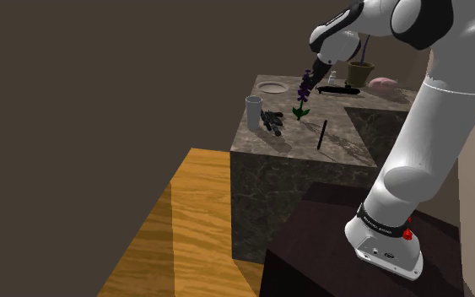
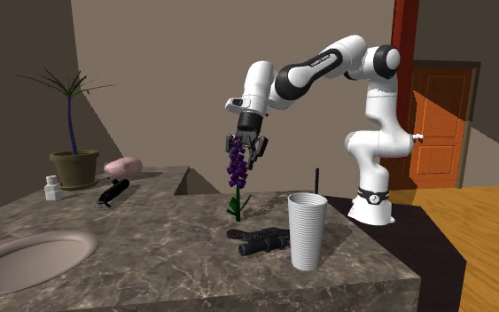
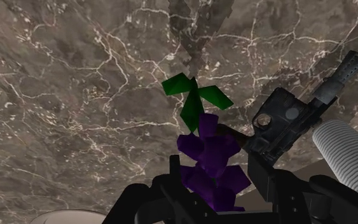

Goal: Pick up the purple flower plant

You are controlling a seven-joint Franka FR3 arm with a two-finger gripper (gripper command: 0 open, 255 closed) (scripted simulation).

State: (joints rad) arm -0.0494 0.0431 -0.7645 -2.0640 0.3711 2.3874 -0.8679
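The purple flower plant point(image 1: 304, 91) point(image 2: 237, 170) point(image 3: 213, 159) is a spike of purple blossoms on a short stem with green leaves point(image 3: 195, 93) at its foot. It stands upright over the middle of the dark marble counter point(image 2: 159, 239). My black gripper point(image 1: 315, 72) point(image 2: 244, 149) point(image 3: 215, 194) comes down on it from above and is open around the blossom spike, one finger on each side. The leafy foot is right at the counter surface; whether it touches I cannot tell.
A white ribbed cup point(image 2: 307, 230) point(image 1: 253, 111) and a black pistol-shaped object point(image 2: 261, 239) point(image 3: 292, 118) sit close beside the plant. A thin black stick point(image 1: 322, 133), a round plate point(image 2: 26, 257), a potted plant point(image 2: 73, 164), a pink object point(image 2: 123, 166) and a small white bottle point(image 2: 52, 188) share the counter.
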